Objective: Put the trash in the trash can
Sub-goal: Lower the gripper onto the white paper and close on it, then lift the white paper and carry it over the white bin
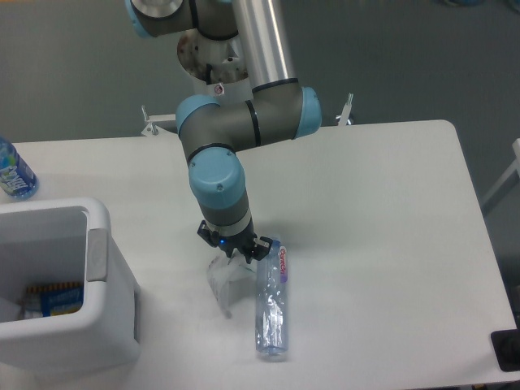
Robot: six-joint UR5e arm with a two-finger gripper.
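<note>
Crumpled white paper scrap [223, 280] on the white counter [382, 227], folded into an uneven, half-translucent wedge. Just beside it to the right, touching or nearly so, clear crinkled plastic bottle [270, 299] lying flat, red-purple label near the far end under the arm, the other end pointing toward the counter's near edge. Pincer [233, 253] directly over the upper edge of the paper scrap, with the bottle's labelled end just to its right. Fingers hidden under the wrist and against the paper; cannot tell whether released or clenched. Large white trash can [97, 244] well apart at the left counter edge, grey panel on its side, some packaging visible inside. Small blue-labelled water bottle [14, 172] upright at far left.
</note>
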